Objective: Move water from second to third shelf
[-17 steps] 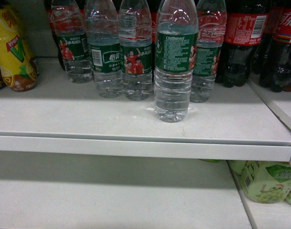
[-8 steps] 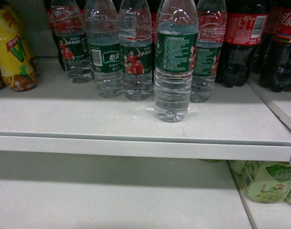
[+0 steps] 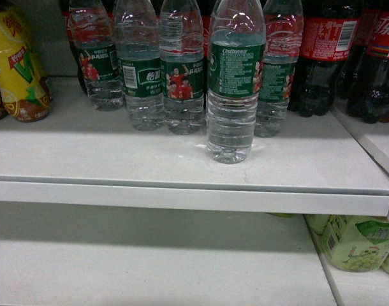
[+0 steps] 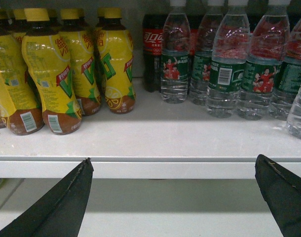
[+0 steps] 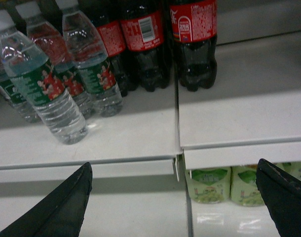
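Note:
Several bottles of water stand in a row on the upper white shelf (image 3: pixel 182 191). One water bottle (image 3: pixel 234 83) stands alone in front of that row, upright and untouched. It also shows in the right wrist view as the nearest water bottle (image 5: pixel 42 86). The row of water (image 4: pixel 224 74) appears at the right of the left wrist view. My left gripper (image 4: pixel 172 159) is open and empty, level with the shelf's front lip. My right gripper (image 5: pixel 173 164) is open and empty too, below and to the right of the front bottle. Neither gripper shows in the head view.
Yellow drink bottles (image 4: pixel 56 74) fill the shelf's left; dark cola bottles (image 3: pixel 325 57) with red labels stand at the right. Under it lies a lower shelf (image 3: pixel 150 268), with pale green cartons (image 3: pixel 354 242) at its right. A seam (image 5: pixel 177 123) divides two shelf sections.

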